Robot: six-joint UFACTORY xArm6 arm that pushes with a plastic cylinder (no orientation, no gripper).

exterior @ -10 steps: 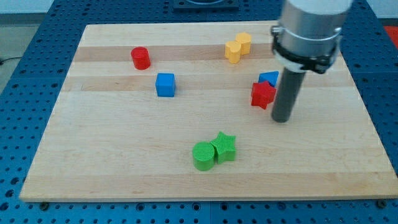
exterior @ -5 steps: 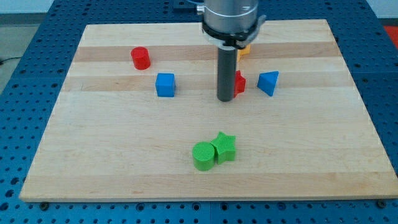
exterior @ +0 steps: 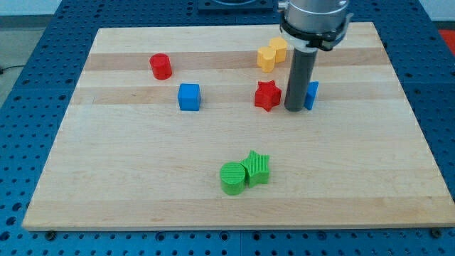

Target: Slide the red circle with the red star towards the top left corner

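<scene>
- My tip [exterior: 293,109], a bare dark rod (holding nothing), stands between the red star block [exterior: 267,95] and the blue block [exterior: 311,94].
- The red cylinder block [exterior: 161,66] sits well apart, toward the view's left.

And my tip [exterior: 293,110] has swung back toward the view's right, off the left side of the red star-shaped block [exterior: 267,95], and now stands between that star and the blue block [exterior: 311,94], partly covering the blue one! The star has slid left across this last second, from tight against the blue block to well clear of it, and now shows in full.
</scene>
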